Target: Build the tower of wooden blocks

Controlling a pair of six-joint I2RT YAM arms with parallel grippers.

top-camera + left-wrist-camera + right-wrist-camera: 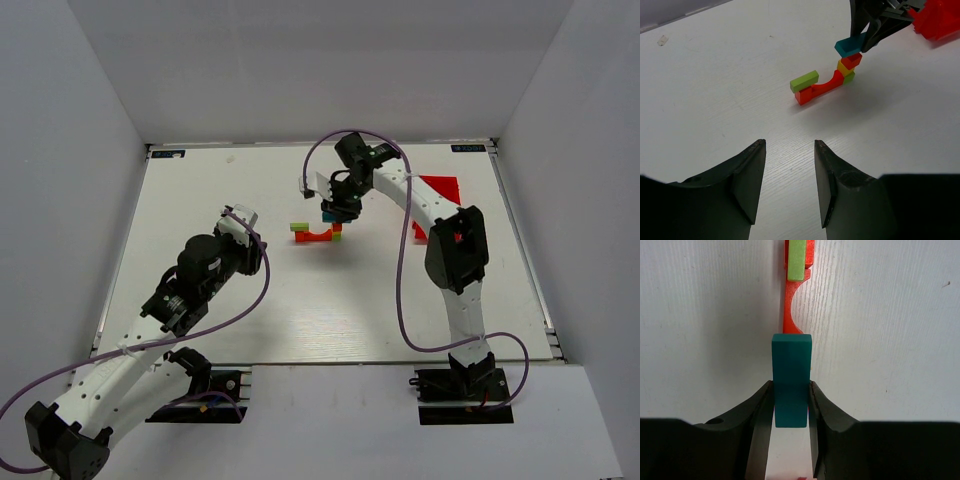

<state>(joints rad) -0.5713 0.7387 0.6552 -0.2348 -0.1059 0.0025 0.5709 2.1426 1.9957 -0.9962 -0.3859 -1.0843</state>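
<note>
Two dark fingers of the left gripper [788,150] stand apart near the camera with nothing between them. Farther off, the right gripper [791,385] pinches a teal bar [791,360] around its middle. It holds the bar right over the little tower [318,233] in the middle of the table [715,100]: a red arch [822,89] with a lime-green block [804,80] on one end and a yellow cube [842,66] and an orange-red piece [852,60] on the other. A red bin [940,22] sits behind.

A white table [300,320] with faint wood grain lies inside plain white enclosure walls [300,70]. A red plastic bin [448,186] sits toward its far right, only partly in view. A small dark label [170,154] marks the far left corner.
</note>
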